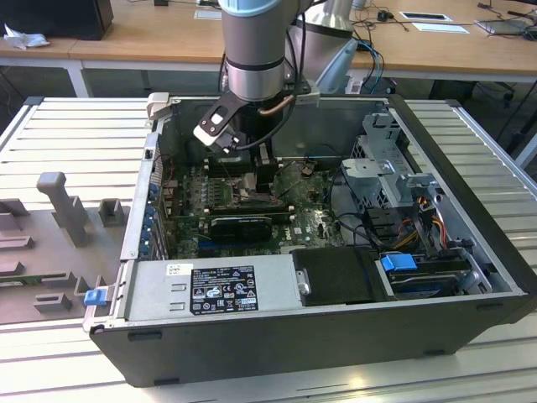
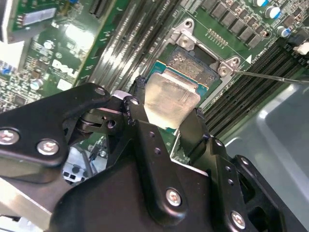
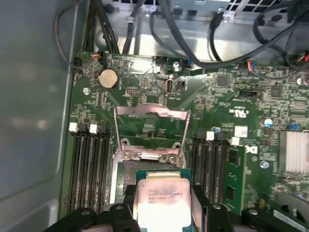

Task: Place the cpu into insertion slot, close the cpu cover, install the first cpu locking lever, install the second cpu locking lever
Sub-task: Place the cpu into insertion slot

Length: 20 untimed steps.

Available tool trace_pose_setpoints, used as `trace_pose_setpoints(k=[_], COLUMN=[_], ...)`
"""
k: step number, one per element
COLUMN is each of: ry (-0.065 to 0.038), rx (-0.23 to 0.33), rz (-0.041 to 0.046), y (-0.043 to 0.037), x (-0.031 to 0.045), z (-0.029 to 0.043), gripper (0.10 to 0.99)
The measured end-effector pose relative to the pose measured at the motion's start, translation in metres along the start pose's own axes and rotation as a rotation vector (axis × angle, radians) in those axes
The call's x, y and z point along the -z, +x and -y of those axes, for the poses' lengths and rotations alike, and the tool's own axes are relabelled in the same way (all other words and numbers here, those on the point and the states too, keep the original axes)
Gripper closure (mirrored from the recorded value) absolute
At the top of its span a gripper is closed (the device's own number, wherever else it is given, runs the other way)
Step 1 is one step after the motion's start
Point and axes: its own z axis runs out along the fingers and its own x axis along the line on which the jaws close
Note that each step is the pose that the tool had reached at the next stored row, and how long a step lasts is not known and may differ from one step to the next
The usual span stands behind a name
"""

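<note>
One gripper (image 2: pixel 168 105) clamps the cpu (image 2: pixel 171 95) by two opposite edges, chip flat. It hangs partly over the insertion slot (image 2: pixel 193 63), which shows just past its far edge; the cpu cover (image 3: pixel 149 112) stands open beyond.

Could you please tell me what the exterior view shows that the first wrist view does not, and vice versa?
Exterior view: the whole computer case, its power supply and the arm reaching in. First wrist view: the cpu between the jaws above the insertion slot, the cpu cover raised open, a coin battery. Both: the green motherboard.
</note>
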Motion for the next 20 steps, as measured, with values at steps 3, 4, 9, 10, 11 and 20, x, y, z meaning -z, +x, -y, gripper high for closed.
trace_pose_setpoints(k=[3, 4, 9, 10, 11, 20], ry=[0.0, -0.001, -0.001, -0.001, -0.001, -0.001], rx=[-0.026, -0.043, -0.07, -0.081, -0.091, -0.094], rz=[0.0023, 0.0038, 0.006, 0.0071, 0.0079, 0.0083], y=[0.0012, 0.0019, 0.0065, 0.0065, 0.0067, 0.0136], x=[-0.0066, -0.0107, -0.0174, -0.0185, -0.0198, -0.03], z=[0.0017, 0.0032, 0.0053, 0.0055, 0.0058, 0.0065], gripper=[0.557, 0.557, 0.557, 0.557, 0.557, 0.557])
